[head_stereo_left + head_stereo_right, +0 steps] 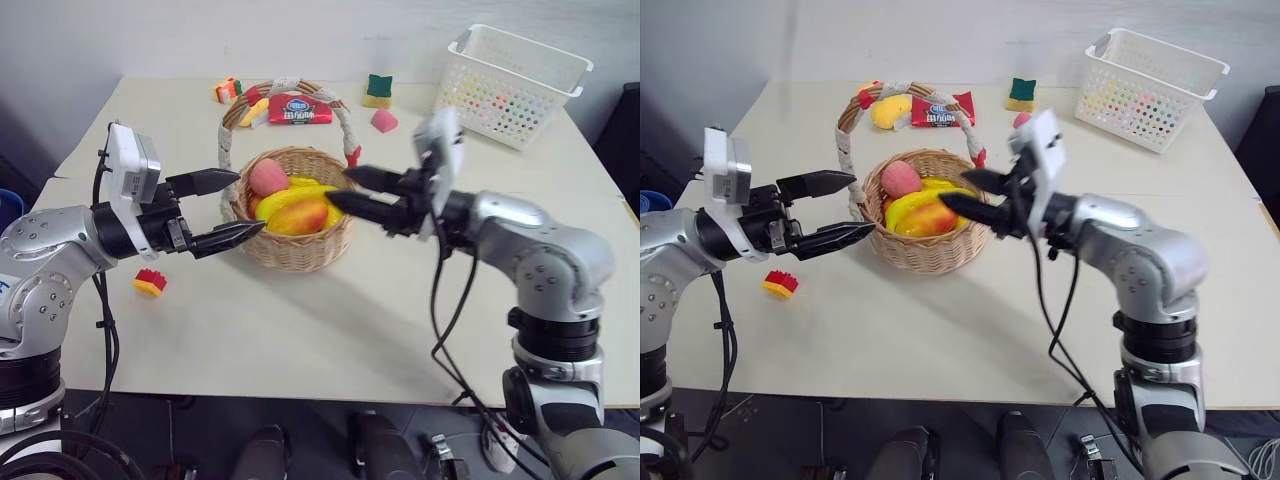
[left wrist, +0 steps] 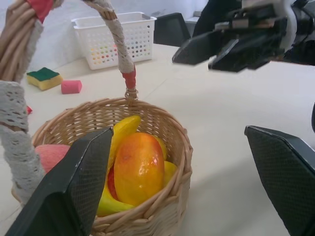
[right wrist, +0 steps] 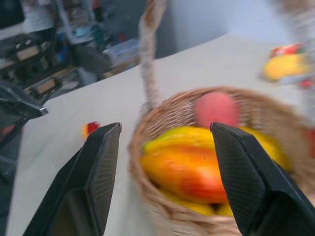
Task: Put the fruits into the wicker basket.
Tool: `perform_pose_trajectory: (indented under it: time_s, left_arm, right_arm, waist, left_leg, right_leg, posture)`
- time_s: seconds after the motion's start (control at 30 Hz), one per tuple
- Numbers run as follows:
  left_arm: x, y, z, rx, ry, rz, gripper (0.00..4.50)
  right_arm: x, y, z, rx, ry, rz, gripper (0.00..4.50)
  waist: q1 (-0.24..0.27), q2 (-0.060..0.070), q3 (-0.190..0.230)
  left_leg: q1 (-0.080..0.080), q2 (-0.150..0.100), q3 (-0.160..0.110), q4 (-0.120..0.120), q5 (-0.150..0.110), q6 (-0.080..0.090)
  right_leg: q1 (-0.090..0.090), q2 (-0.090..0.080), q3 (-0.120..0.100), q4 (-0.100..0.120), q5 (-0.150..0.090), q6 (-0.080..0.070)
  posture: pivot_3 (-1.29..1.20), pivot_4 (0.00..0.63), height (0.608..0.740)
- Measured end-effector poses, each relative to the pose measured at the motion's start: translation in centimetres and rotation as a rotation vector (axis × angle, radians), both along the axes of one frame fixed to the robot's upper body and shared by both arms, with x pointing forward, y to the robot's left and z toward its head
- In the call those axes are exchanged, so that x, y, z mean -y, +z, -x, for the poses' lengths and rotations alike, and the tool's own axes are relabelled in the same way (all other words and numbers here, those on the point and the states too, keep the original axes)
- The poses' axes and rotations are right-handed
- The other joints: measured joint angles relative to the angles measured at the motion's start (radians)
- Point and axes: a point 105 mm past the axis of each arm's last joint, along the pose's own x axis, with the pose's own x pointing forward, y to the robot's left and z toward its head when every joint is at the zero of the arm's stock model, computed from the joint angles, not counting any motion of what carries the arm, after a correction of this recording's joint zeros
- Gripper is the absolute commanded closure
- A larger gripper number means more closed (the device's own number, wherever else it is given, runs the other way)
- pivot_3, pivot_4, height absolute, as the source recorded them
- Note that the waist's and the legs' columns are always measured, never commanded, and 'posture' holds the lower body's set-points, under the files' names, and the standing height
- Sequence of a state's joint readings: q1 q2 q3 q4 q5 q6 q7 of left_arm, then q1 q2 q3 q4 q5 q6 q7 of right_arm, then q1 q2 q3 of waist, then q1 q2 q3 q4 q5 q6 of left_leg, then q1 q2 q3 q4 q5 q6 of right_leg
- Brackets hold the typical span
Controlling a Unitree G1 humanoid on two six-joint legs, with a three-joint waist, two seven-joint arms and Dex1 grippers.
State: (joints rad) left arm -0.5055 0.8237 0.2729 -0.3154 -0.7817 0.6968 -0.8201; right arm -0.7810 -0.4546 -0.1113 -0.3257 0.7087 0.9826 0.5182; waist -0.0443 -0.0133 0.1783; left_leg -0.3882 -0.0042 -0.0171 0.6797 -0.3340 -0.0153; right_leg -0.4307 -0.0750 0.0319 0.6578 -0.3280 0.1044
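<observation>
The wicker basket (image 1: 300, 250) stands mid-table with its cloth-wrapped handle (image 1: 232, 125) arching over it. Inside lie a pink peach (image 1: 267, 177), a yellow banana (image 1: 288, 196) and an orange-red mango (image 1: 302, 216). Another yellow fruit (image 1: 890, 110) lies on the table beyond the handle. My left gripper (image 1: 251, 201) is open and empty at the basket's left rim, pointing across it. My right gripper (image 1: 336, 185) hovers just above the right rim with its fingers apart and nothing between them; in the right wrist view the fingers (image 3: 98, 167) frame the fruit below.
A red snack packet (image 1: 300, 110) lies behind the basket. A small red-and-yellow block (image 1: 150, 283) sits near the left front. A white lattice basket (image 1: 515, 85) stands at the back right, with a green-yellow sponge (image 1: 378, 90) and a pink block (image 1: 384, 121) beside it.
</observation>
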Motion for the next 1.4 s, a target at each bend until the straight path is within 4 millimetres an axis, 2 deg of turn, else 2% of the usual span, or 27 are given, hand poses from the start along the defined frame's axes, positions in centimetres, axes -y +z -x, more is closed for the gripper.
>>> perform_pose_trajectory:
  time_s: [0.07,0.13,0.27,0.37,0.53,0.63,0.83,0.87,0.97,1.1,1.17,1.27,1.3,1.4]
  left_arm:
    - [0.0,0.0,-0.1,0.001,0.005,0.011,0.00]
    - [0.3,0.2,-0.3,0.011,-0.002,0.027,0.00]
    - [0.7,0.9,-0.4,0.044,-0.009,0.033,0.00]
    - [0.7,1.2,-0.5,0.060,-0.004,0.032,0.00]
    - [0.6,1.2,-0.7,0.060,0.011,0.027,0.00]
    - [0.6,1.1,-0.7,0.059,0.015,0.028,0.00]
    - [0.5,0.9,-0.8,0.053,0.027,0.029,0.00]
    - [0.4,0.9,-0.8,0.053,0.029,0.029,0.00]
    - [0.5,0.9,-0.8,0.054,0.027,0.033,0.00]
    - [1.2,1.2,-0.9,0.065,-0.001,0.051,0.00]
    - [1.7,1.2,-1.0,0.063,-0.026,0.058,0.00]
    - [2.4,1.2,-1.3,0.053,-0.062,0.077,0.00]
    - [2.8,1.2,-1.4,0.052,-0.082,0.082,0.00]
    - [3.6,1.2,-1.6,0.045,-0.123,0.097,0.00]
  right_arm:
    - [1.2,0.0,-1.6,-0.004,-0.112,-0.003,1.51]
    - [1.1,0.0,-3.1,-0.009,-0.160,-0.011,1.51]
    - [-1.1,-0.4,-5.7,-0.007,-0.181,-0.003,1.51]
    - [-2.0,-1.2,-7.7,-0.020,-0.210,0.009,1.51]
    - [-3.7,-1.0,-9.2,-0.020,-0.188,0.002,1.51]
    - [-3.8,-1.3,-9.9,-0.018,-0.199,0.014,2.01]
    - [-3.7,-2.0,-10.1,-0.021,-0.195,0.034,3.98]
    - [-3.7,-2.1,-9.9,-0.022,-0.185,0.030,4.15]
    - [-3.6,-2.3,-9.3,-0.010,-0.173,0.025,4.17]
    - [-1.6,-1.1,-7.5,0.048,-0.176,-0.024,4.17]
    - [0.4,0.4,-6.2,0.121,-0.209,-0.029,4.17]
    - [5.8,2.5,-4.4,0.216,-0.352,-0.002,4.17]
    - [8.2,2.5,-3.7,0.226,-0.423,0.029,4.17]
    - [13.4,1.4,-2.3,0.189,-0.585,0.080,4.17]
  waist:
    - [-0.005,0.000,0.000]
    - [-0.011,0.000,0.000]
    - [-0.017,0.000,0.000]
    - [-0.016,0.000,0.000]
    - [-0.017,0.000,0.000]
    - [-0.016,0.000,0.000]
    - [-0.016,0.000,0.000]
    - [-0.017,0.000,0.000]
    - [-0.017,0.000,0.000]
    - [-0.009,0.000,0.000]
    - [-0.001,0.000,0.000]
    - [0.017,0.000,0.000]
    - [0.024,0.000,0.000]
    - [0.029,0.000,0.000]
  left_leg:
    - [0.001,0.000,0.001,0.000,0.000,0.000]
    - [0.001,0.001,0.001,0.000,0.001,-0.001]
    - [0.001,0.001,0.001,-0.001,0.001,-0.001]
    - [0.000,0.000,0.001,-0.001,0.001,-0.001]
    - [0.000,0.000,0.000,-0.001,0.001,-0.001]
    - [0.000,0.000,0.000,0.000,0.001,-0.001]
    - [0.000,0.000,0.000,-0.001,0.001,-0.001]
    - [0.000,0.000,0.000,-0.001,0.001,-0.001]
    - [-0.001,0.001,0.000,-0.001,0.001,-0.001]
    - [-0.003,0.000,0.000,0.001,0.001,-0.001]
    - [-0.003,-0.001,-0.001,0.001,0.000,-0.001]
    - [-0.003,-0.002,-0.001,0.001,0.000,0.000]
    - [-0.003,-0.002,-0.001,0.001,0.000,0.001]
    - [-0.003,-0.002,0.000,0.001,-0.001,0.002]
  right_leg:
    - [0.000,0.001,0.001,0.001,0.000,0.000]
    - [-0.001,0.002,0.001,0.002,0.000,0.000]
    - [-0.002,0.003,0.001,0.002,0.000,0.000]
    - [-0.002,0.002,0.001,0.002,0.000,0.000]
    - [-0.002,0.001,0.000,0.001,0.000,0.000]
    - [-0.001,0.001,0.000,0.001,0.000,0.000]
    - [-0.002,0.001,0.000,0.001,0.000,0.000]
    - [-0.002,0.001,0.000,0.001,0.000,0.000]
    - [-0.002,0.001,0.000,0.001,0.000,0.000]
    - [-0.004,0.000,-0.001,0.001,0.000,0.000]
    - [-0.004,-0.001,-0.001,0.001,0.000,0.000]
    - [-0.002,-0.001,-0.001,0.000,0.000,0.000]
    - [-0.001,-0.001,-0.002,-0.001,0.000,0.000]
    - [0.000,0.000,-0.001,-0.002,0.001,0.001]
  posture:
    - [0.00,0.150,0.740]
    - [0.00,0.150,0.740]
    - [0.00,0.150,0.740]
    - [0.00,0.150,0.740]
    - [0.00,0.150,0.740]
    - [0.00,0.150,0.740]
    - [0.00,0.150,0.740]
    - [0.00,0.150,0.740]
    - [0.00,0.150,0.740]
    - [0.00,0.150,0.740]
    - [0.00,0.150,0.740]
    - [0.00,0.150,0.740]
    - [0.00,0.150,0.740]
    - [0.00,0.150,0.740]
